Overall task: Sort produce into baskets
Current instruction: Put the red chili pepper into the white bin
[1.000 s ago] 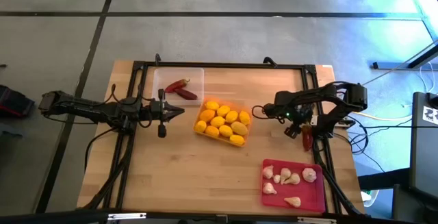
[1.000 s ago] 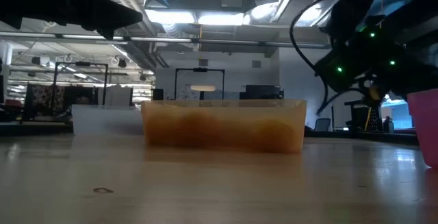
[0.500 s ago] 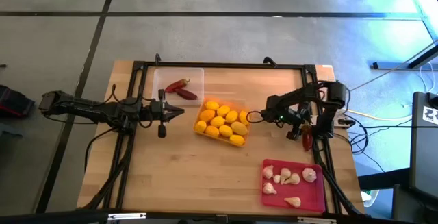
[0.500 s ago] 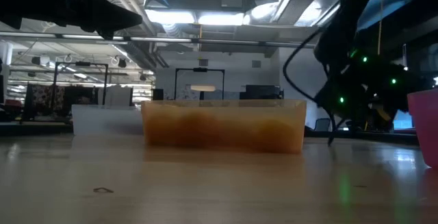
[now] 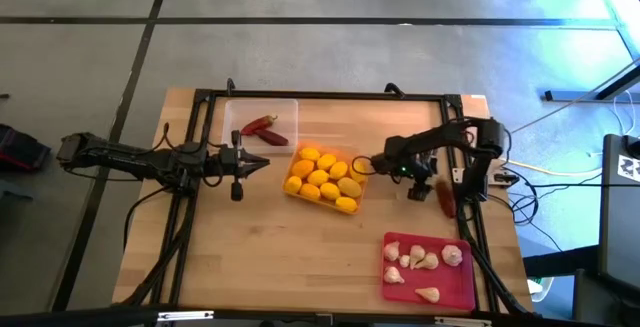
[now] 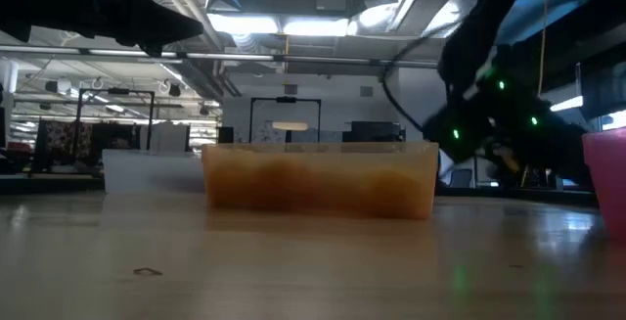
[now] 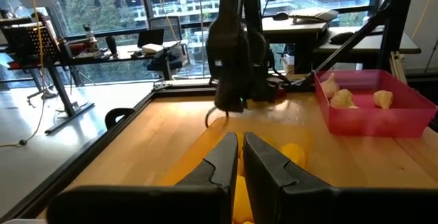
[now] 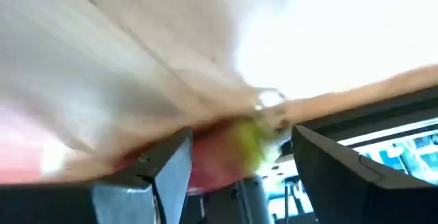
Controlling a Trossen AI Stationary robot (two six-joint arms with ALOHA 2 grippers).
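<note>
While the lemons fill the orange tray and the garlic the red one, the right gripper hovers, fingers apart, over a stray chili at the surface's right edge, evidently bound for the clear tray; the left gripper waits shut beside the lemons.

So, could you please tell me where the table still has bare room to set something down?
The widest bare stretch of table lies along the near edge, left of the red tray and below the orange tray. A smaller patch sits between the clear tray and the right gripper. It is crowded on the right, where that gripper hovers by a loose chili.
</note>
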